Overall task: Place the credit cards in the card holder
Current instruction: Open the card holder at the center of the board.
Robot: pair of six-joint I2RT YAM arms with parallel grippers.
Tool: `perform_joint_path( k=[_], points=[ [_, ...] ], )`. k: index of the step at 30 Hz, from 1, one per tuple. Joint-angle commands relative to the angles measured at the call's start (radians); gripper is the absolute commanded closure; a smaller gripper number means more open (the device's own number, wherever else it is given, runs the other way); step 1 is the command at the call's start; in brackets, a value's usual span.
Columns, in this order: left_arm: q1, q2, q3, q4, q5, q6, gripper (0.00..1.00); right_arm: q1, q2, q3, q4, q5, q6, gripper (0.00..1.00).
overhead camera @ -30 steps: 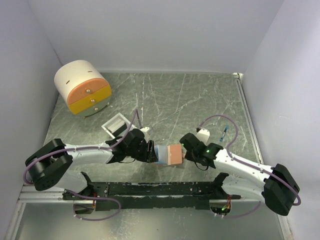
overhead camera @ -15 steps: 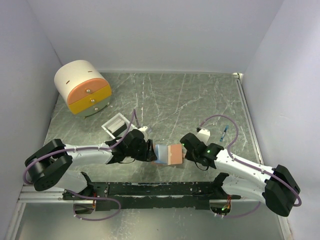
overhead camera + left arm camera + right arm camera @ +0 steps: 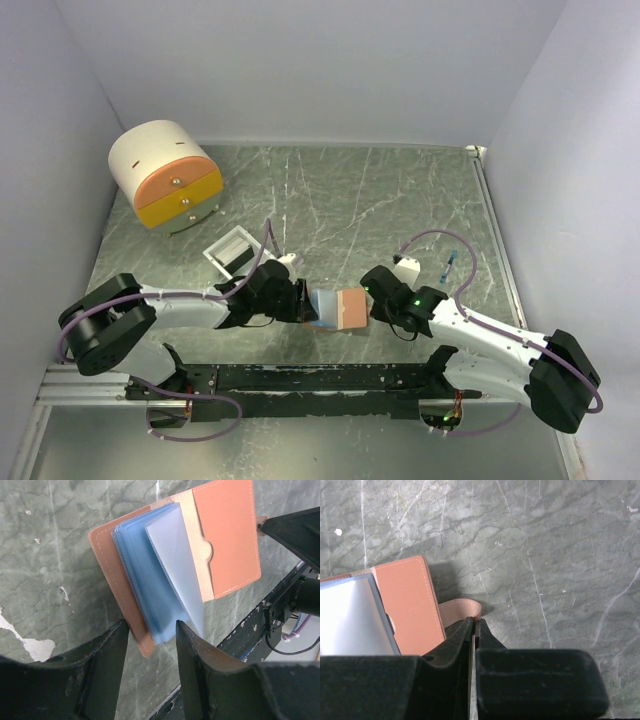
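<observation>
The opened card holder [image 3: 337, 308] lay spread between both arms, its left edge inside the half-open left jaws [image 3: 151, 630], its strap [image 3: 457, 611] pinched by the shut right jaws [image 3: 473, 625].

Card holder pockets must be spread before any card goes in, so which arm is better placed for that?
Left. The left gripper is open, straddling the blue pockets of the card holder; the right gripper is shut on its strap, anchoring it.
</observation>
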Motion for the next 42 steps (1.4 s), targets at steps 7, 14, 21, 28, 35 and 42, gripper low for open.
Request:
perform_joint_path(
  k=[7,14,21,28,35,42],
  points=[
    [-0.007,-0.011,-0.016,0.170,0.079,-0.026,0.57,-0.004,-0.014,-0.001,0.042,-0.022,-0.032,1.00],
    [-0.006,0.015,-0.022,0.254,0.125,-0.042,0.58,-0.005,-0.026,0.003,0.043,-0.032,-0.043,1.00],
    [-0.006,0.039,-0.017,0.266,0.128,-0.046,0.69,-0.005,-0.026,-0.003,0.046,-0.043,-0.043,1.00],
    [-0.006,-0.046,-0.037,0.205,0.090,-0.039,0.86,-0.005,-0.036,0.078,-0.025,-0.061,-0.083,0.78],
    [-0.007,-0.126,0.009,0.027,0.054,-0.004,0.85,-0.002,-0.089,0.194,-0.018,-0.156,-0.163,0.54],
    [-0.014,-0.153,0.010,-0.033,0.031,-0.007,0.83,0.052,-0.023,0.208,0.121,-0.253,-0.163,0.37]
  ],
)
